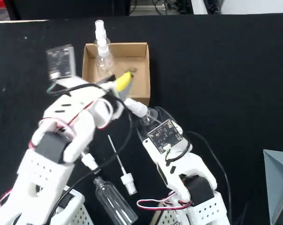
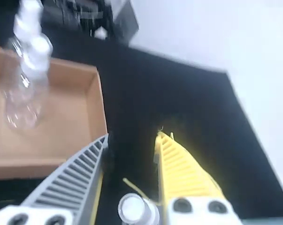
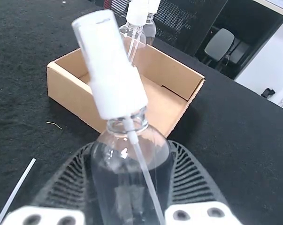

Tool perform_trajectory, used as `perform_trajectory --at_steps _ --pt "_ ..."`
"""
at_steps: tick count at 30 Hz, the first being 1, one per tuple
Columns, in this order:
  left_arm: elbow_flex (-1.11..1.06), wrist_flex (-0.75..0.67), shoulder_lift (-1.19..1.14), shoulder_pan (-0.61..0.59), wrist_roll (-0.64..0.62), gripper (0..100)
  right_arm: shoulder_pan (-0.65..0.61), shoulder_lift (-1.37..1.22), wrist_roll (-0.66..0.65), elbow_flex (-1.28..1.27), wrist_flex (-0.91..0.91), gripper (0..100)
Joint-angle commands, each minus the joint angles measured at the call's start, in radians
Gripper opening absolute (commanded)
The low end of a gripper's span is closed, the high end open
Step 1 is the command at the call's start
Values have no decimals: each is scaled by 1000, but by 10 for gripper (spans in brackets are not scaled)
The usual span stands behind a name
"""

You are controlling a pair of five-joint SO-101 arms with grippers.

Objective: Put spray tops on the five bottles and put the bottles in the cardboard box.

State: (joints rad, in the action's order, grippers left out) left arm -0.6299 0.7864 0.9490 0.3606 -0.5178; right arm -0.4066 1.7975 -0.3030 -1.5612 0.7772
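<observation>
Now, the right gripper (image 3: pixel 132 152) has its dark fingers clamped on the belly of a clear bottle (image 3: pixel 125 178). The white spray top (image 3: pixel 110 65) sits on the neck with its dip tube running down inside. It looks cocked to one side, so I'd judge it not yet seated.

In the high view the left gripper (image 2: pixel 132 138) hangs at about eleven o'clock from that top, just beside it, over the near edge of the cardboard box (image 1: pixel 136 58). Its grey and yellow fingers are partly open with nothing between them.

Here's the relation that matters. The bottle's long axis runs from the right gripper up toward eleven o'clock, so the top points straight at the left fingers. The left arm is clearly the nearer one to pinch and press or twist it home. The risk, as I read it, is nudging the tilted top off the neck.

In the box, at its ten o'clock corner, two finished bottles stand upright. Down at six o'clock on the black table (image 1: pixel 225 70), a loose spray top (image 1: pixel 128 182) lies just beside an uncapped bottle (image 1: pixel 114 202) on its side.
</observation>
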Motion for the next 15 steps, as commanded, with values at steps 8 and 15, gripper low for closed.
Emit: perform_trajectory --at_steps 8,15 --pt "-24 -12 123 -65 8 145 -21 97 -5 7 -18 39" --pt "-67 -17 133 -93 9 145 -21 97 -5 12 -52 38"
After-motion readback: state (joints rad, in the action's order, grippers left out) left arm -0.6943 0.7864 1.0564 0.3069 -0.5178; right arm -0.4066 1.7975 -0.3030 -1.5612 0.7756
